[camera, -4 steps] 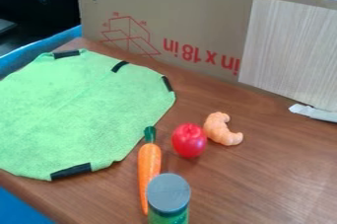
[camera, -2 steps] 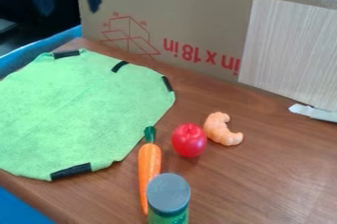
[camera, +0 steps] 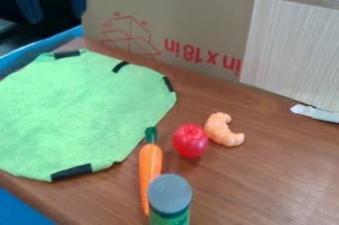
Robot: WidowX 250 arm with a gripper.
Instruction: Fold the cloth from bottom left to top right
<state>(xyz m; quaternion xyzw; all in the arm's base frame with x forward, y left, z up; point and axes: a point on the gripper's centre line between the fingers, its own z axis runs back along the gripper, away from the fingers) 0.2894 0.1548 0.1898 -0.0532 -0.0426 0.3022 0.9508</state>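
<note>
While one canister with a grey lid (camera: 169,194) stands nearest, at the bottom of the frame, it partly hides one orange carrot (camera: 150,162) behind it. The carrot's green top points up the frame, right by the lower right edge of the cloth; whether they touch I cannot tell. One green cloth (camera: 79,112) lies spread flat over the left half of the table (camera: 265,179), cut off by the frame's left edge, with four black patches showing along its border: one at the bottom, three toward the top and right. Just right of the carrot sits one red toy fruit (camera: 190,140), and close beside that, a little farther off, one curved orange toy (camera: 224,130). One white strip (camera: 315,113) lies at the right edge of the frame, near the foot of a wood-grain panel (camera: 291,50). The panel is against one cardboard sheet (camera: 192,16), which stands upright along the back. At the upper left hangs the gripper (camera: 56,19), its two fingers wide apart with nothing between them, above and beyond the cloth's far edge.
</note>
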